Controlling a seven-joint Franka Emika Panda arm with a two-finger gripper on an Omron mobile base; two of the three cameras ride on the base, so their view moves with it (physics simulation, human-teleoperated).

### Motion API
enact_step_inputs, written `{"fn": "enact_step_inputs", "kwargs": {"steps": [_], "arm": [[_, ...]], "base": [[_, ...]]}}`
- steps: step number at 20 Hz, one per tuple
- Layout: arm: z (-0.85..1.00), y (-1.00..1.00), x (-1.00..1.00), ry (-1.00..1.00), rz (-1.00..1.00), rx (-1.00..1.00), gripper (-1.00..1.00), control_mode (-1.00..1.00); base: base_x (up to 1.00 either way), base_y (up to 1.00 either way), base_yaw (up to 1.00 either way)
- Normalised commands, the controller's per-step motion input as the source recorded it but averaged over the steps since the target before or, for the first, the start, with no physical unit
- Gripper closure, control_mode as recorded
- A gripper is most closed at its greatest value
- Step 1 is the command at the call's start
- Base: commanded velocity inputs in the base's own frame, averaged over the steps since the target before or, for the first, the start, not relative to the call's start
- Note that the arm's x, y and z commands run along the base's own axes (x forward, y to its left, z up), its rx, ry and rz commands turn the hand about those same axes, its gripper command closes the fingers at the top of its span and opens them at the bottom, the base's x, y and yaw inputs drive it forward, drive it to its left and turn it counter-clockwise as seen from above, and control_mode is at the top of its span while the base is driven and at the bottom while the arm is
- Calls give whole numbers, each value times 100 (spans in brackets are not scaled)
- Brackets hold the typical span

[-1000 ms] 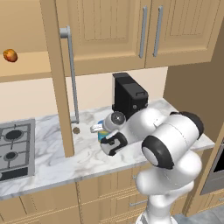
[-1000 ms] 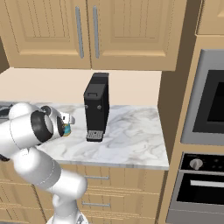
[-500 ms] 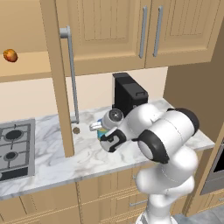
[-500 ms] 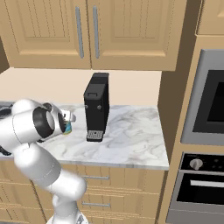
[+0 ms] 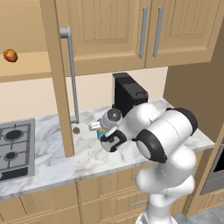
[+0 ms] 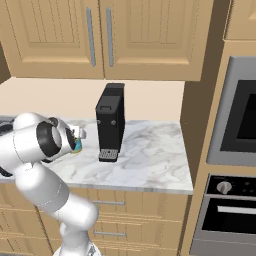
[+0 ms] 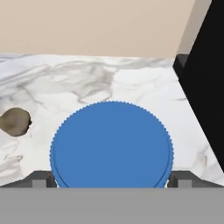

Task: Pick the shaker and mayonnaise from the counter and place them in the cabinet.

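Here, the gripper [image 7: 112, 183] is spread wide around the mayonnaise [image 7: 111, 144].

Its two dark fingertips [image 7: 40, 179] are seen at either side of the jar's blue lid, level with its rim; whether they touch it cannot be told. The jar sits directly between and just ahead of them, standing on the marble counter [image 7: 144, 83]. A small brown object [image 7: 15, 121] lies on the counter beyond the left fingertip. A black appliance [image 7: 205, 78] stands close on the right. From the left base view, the cabinet [image 5: 26, 65] is seen farther off, above the gripper [image 5: 101, 130], with its door [image 5: 56, 78] standing open.
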Motion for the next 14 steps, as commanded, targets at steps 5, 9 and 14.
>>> {"fn": "enact_step_inputs", "kwargs": {"steps": [5, 9, 14], "arm": [[27, -3, -30, 0, -4, 1, 100, -100], [62, 0, -46, 1, -3, 0, 100, -100], [73, -3, -52, 3, 0, 0, 100, -100]], "base": [[0, 0, 0], [0, 0, 0], [0, 0, 0]]}}
